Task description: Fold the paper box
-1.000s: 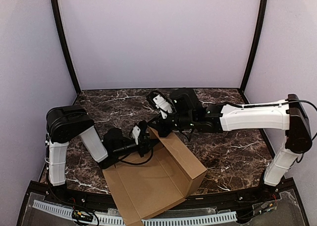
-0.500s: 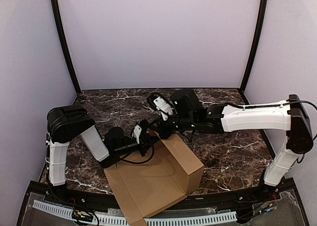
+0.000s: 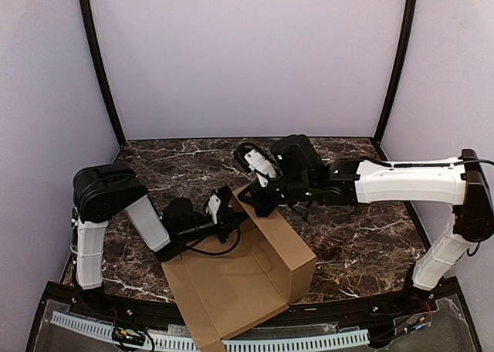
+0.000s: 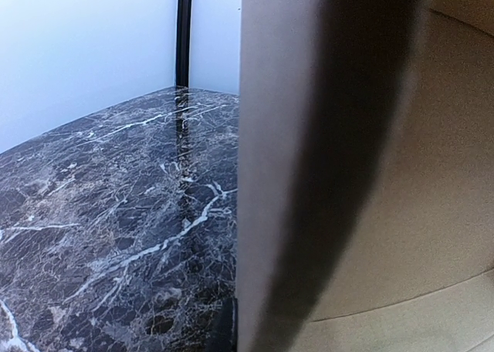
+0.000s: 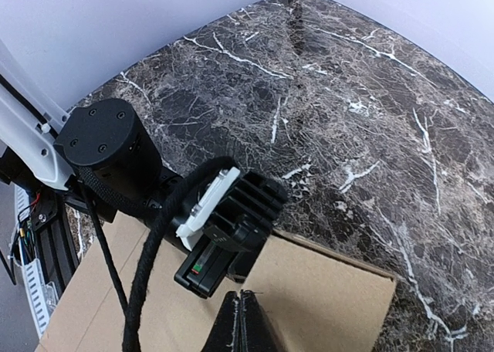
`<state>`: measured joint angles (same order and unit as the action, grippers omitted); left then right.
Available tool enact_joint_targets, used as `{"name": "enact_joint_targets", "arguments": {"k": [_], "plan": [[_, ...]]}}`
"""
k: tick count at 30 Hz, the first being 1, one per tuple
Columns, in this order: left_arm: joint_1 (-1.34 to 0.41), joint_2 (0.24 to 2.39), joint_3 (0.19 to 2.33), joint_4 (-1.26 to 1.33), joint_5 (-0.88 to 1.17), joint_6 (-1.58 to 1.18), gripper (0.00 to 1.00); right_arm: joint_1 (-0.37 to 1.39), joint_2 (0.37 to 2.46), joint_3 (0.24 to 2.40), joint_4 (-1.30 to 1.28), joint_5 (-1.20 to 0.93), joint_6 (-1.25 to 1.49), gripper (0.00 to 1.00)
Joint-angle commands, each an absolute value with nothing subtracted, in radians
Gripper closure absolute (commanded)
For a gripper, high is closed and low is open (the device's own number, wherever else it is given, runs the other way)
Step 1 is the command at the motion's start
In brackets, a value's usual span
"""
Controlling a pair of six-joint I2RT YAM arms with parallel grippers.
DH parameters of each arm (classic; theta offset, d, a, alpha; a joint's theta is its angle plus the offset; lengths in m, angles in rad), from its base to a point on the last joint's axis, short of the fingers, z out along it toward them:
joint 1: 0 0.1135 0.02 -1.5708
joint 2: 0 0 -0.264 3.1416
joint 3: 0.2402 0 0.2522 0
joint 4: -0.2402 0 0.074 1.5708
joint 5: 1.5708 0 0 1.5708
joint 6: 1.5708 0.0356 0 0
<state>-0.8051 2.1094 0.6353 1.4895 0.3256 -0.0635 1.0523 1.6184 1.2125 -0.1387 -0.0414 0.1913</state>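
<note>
Our left gripper [image 3: 228, 218] lies low over the left-centre of the table [image 3: 363, 236], its jaws drawn closed, and as far as we can tell they pinch the left edge of the raised panel of the paper box [image 3: 231, 286]. In its wrist view a cardboard wall stands edge-on right before the lens, with a dark blurred band across it. The box sits at the middle of the near edge. Its broad brown sheet lies flat and hangs a little past the rim towards us. To the right of that sheet, one section is folded up into a sloping wall with a short end face. At the far top corner of that wall we see our right gripper [image 3: 257, 201], reaching in from the right. Its fingers [image 5: 231, 325] are pressed tight together with nothing between them, the tips at the cardboard's upper edge. We cannot tell whether they touch it.
</note>
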Motion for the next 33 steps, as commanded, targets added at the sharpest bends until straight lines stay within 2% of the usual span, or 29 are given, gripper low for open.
{"name": "enact_joint_targets", "arguments": {"k": [1, 17, 25, 27, 33], "plan": [[-0.796, 2.086, 0.642, 1.498, 0.347, -0.065, 0.99, 1.058, 1.541, 1.242, -0.237, -0.003, 0.175, 1.00], [-0.796, 2.069, 0.648, 1.441, 0.374, -0.049, 0.99, 1.058, 1.550, 1.063, -0.200, 0.006, 0.247, 1.00], [-0.796, 2.062, 0.646, 1.418, 0.375, -0.039, 0.99, 1.058, 1.472, 1.104, -0.229, 0.028, 0.242, 0.99], [-0.796, 2.056, 0.646, 1.402, 0.376, -0.033, 0.99, 1.058, 1.445, 1.117, -0.246, 0.032, 0.244, 0.82], [-0.796, 2.023, 0.648, 1.319, 0.389, -0.007, 0.99, 1.064, 1.365, 1.143, -0.335, 0.067, 0.227, 0.42]]}}
